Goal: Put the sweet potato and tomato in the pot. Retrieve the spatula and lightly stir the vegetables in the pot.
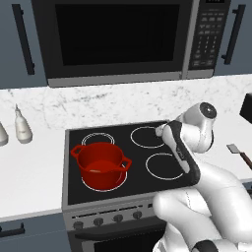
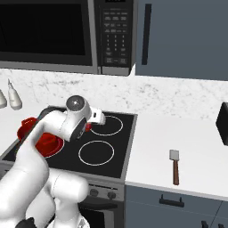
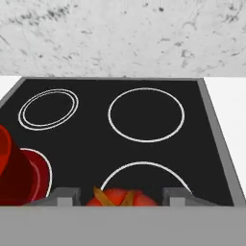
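Fingertips of the gripper (image 3: 123, 198) sat clamped on the tomato (image 3: 120, 198), held above the stove (image 3: 211, 144) over its front right ring. From there the pot (image 1: 101, 164) lay to the left, on the front left ring. Farther right, the spatula (image 2: 175, 165) rested on the counter (image 2: 196, 147), handle toward the front edge.

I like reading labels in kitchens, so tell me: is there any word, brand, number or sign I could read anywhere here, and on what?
None can be read.
Microwave keypad: rows of small pale marks on the buttons, too small and blurred to read.
Microwave display: faint marks at the top edge, unreadable.
Stove knobs: no legible markings.
Pot, spatula and the two bottles: no lettering visible.
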Robot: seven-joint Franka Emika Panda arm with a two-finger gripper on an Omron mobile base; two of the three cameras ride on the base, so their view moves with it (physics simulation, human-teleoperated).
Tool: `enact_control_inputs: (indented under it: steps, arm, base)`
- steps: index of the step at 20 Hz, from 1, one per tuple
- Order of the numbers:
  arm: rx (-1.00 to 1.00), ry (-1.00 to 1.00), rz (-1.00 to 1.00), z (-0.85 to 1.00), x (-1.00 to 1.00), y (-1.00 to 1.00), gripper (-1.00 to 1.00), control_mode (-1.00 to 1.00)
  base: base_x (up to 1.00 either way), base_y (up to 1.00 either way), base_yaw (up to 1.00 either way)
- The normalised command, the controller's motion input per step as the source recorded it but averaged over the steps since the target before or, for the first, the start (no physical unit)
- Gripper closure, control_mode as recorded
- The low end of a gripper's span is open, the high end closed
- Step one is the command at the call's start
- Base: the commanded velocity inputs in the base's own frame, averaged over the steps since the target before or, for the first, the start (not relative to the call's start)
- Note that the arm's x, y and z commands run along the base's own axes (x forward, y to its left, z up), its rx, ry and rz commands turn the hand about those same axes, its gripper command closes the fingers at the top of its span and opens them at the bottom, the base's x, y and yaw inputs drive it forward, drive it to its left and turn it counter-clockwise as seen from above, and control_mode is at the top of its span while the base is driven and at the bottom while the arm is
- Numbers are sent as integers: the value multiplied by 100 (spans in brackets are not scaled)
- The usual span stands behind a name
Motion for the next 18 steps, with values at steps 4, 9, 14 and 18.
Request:
enact_control_inputs:
  steps: [4, 9, 14, 18]
  arm:
    - [6, 18, 23, 12, -5, 100, 100, -100]
    - [1, 13, 22, -8, 0, 100, 100, -100]
    - [0, 8, 17, -2, 0, 100, 100, -100]
    - [-3, 12, 7, -67, 19, 100, 100, -100]
  base:
    - [0, 0, 0]
    - [0, 0, 0]
    - [0, 0, 0]
    - [0, 0, 0]
